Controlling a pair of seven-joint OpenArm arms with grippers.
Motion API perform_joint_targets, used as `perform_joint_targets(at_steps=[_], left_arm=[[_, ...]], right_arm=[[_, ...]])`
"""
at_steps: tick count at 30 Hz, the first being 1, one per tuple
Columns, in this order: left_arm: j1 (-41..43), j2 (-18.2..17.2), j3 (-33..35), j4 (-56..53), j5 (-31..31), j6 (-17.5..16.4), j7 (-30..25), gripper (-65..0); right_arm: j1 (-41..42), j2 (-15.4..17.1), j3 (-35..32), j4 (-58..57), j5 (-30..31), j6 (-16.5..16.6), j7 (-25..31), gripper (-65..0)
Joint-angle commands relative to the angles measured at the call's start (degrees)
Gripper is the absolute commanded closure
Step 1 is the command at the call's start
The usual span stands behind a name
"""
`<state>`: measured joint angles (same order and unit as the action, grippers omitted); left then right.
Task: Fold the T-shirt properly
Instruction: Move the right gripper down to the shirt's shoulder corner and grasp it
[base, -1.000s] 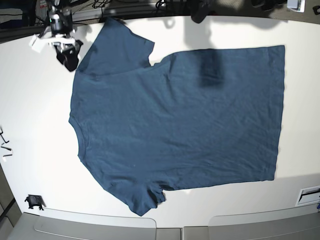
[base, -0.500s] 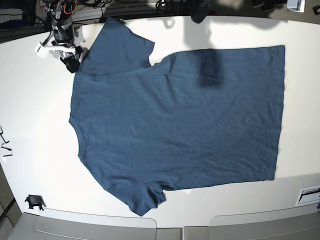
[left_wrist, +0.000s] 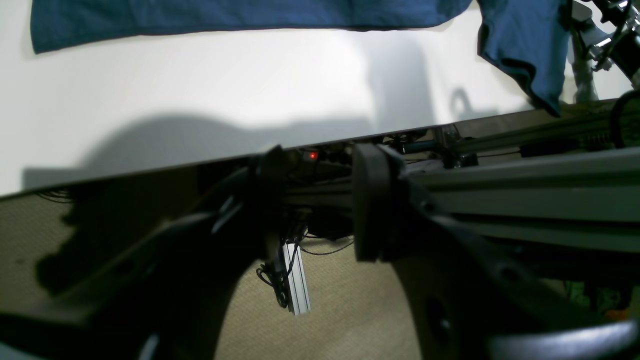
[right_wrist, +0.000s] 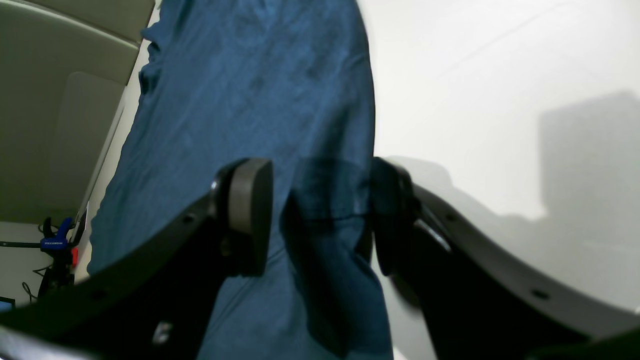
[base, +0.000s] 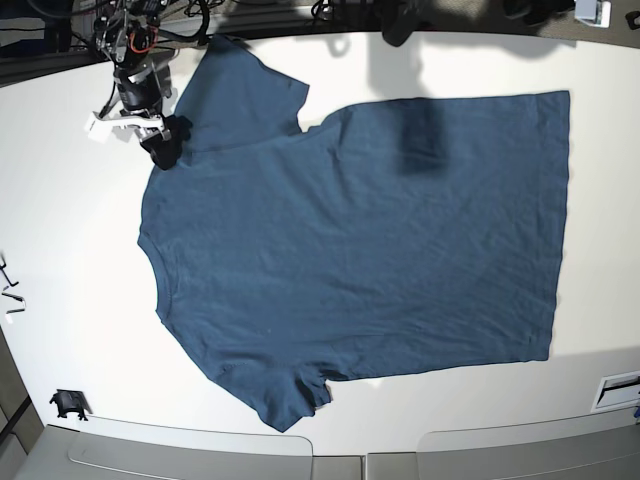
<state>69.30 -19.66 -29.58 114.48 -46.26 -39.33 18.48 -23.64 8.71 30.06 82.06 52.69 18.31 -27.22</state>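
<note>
The dark teal-blue T-shirt lies spread flat on the white table, neck to the left and hem to the right. My right gripper is at the shirt's far-left shoulder edge, beside the far sleeve. In the right wrist view this gripper is open, its two pads on either side of the shirt's edge, with cloth between them. My left gripper is open and empty, off the table's far edge. The shirt's side edge lies beyond it.
Aluminium rails and cables run behind the table's far edge. A small black clamp sits at the front left corner. Grey panels line the front edge. A slotted white part is at the right.
My right gripper has come down toward the shirt's shoulder edge. The shirt has not shifted.
</note>
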Motion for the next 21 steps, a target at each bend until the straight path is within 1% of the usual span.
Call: perform_joint_targets(at_steps=[1, 3, 6, 9, 12, 15, 18, 21], left_arm=[[0.74, -0.2, -0.37, 0.68, -0.81, -0.67, -0.68, -21.2], [0.28, -0.2, -0.37, 0.68, -0.81, -0.67, -0.63, -21.2], [-0.11, -0.2, -0.37, 0.68, -0.85, -0.67, -0.48, -21.2], [-0.11, -0.2, -0.37, 0.68, -2.58, -0.67, -0.46, -21.2], [-0.13, -0.22, -0.39, 0.7, -4.87, -0.67, -0.46, -21.2], [-0.83, -0.22, -0.39, 0.7, -5.9, -0.67, -0.42, -21.2], [-3.04, -0.22, -0.5, 0.68, -5.88, -0.67, 1.36, -21.2], [-6.08, -0.2, -1.79, 0.68, -5.88, -0.67, 4.81, -21.2]], right_arm=[[-0.09, 0.48, 0.11, 0.42, 0.15, -0.15, -0.52, -28.6], [-0.07, 0.46, 0.11, 0.42, -0.09, -0.15, -0.57, -23.3], [-0.07, 0.46, 0.11, 0.42, -0.31, -0.15, -0.92, -11.6], [-0.07, 0.46, 0.11, 0.42, -0.61, -0.13, -1.4, -0.2], [-0.04, 0.46, 0.11, 0.42, -3.21, -0.15, -1.4, 0.0], [-0.07, 0.46, 0.11, 0.42, -3.26, -0.13, -1.6, 0.0], [-0.07, 0.46, 0.11, 0.42, -3.26, -0.13, -1.55, 0.0], [-0.09, 0.46, 0.11, 0.42, -3.28, -0.13, -1.57, 0.0]])
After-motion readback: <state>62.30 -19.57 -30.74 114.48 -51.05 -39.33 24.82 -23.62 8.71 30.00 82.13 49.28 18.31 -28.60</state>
